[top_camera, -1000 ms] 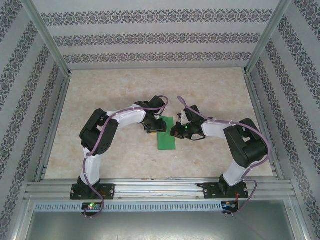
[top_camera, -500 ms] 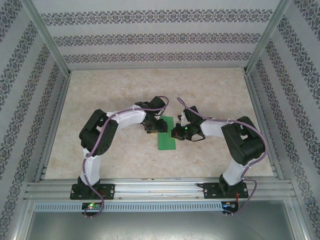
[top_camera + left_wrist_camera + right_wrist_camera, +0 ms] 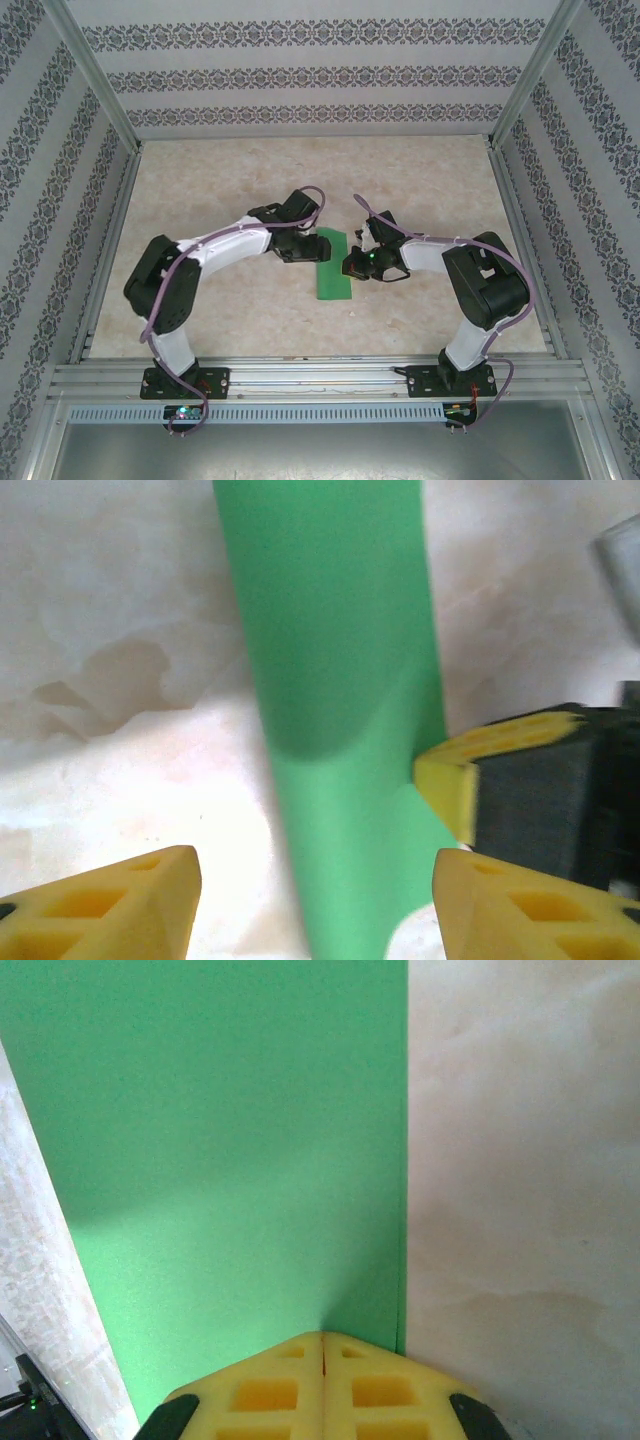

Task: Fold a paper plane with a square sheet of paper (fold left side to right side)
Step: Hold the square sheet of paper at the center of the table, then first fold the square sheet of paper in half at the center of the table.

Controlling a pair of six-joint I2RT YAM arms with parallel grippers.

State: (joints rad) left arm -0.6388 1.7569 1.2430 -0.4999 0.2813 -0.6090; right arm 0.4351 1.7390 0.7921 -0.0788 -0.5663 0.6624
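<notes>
Green paper sheet (image 3: 334, 272) folded narrow, lying flat.

Bright green paper (image 3: 332, 275), mottled beige table (image 3: 250, 170) (white walls (image 3: 300, 95) with dark floral bands)

High overview, wrist views close over paper (image 3: 330, 660)

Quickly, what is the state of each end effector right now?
Left end effector: open, holding nothing.
Right end effector: closed, its tips on the green paper, near the edge.
</notes>
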